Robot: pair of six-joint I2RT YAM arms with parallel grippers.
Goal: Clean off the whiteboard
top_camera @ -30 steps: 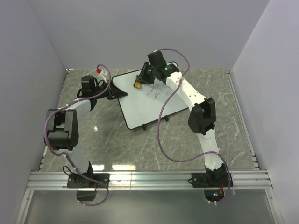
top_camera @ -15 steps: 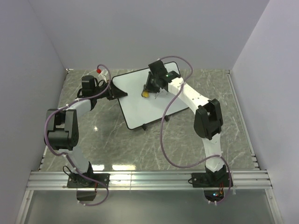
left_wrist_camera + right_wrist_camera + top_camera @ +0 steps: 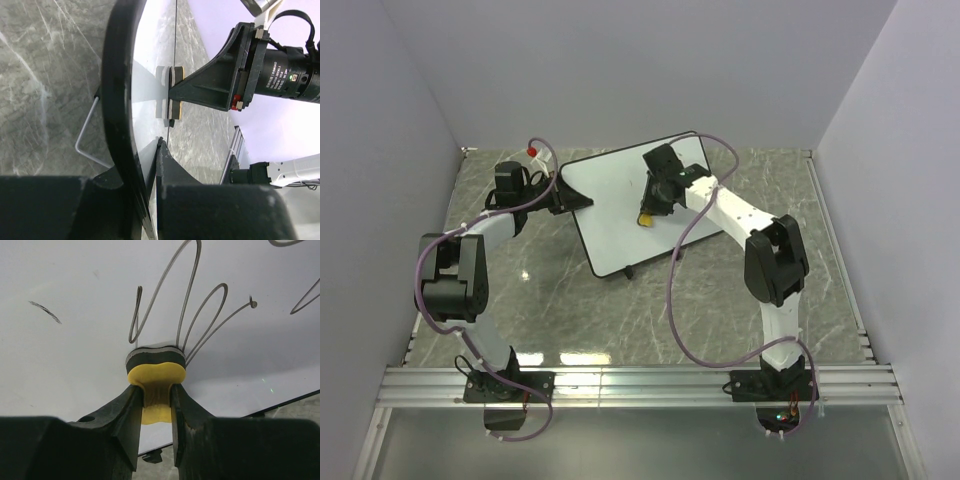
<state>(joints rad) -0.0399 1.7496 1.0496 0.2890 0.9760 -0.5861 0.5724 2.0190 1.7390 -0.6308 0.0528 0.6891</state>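
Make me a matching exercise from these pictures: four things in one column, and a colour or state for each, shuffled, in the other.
Things:
1. eraser
2. left pincer
3. scribble
4. table

States:
A. grey marble
B. clamped on the whiteboard edge
C. yellow, squeezed in the right pincer
D. dark loops on the whiteboard

Pairs: 1-C, 2-B, 3-D, 4-A
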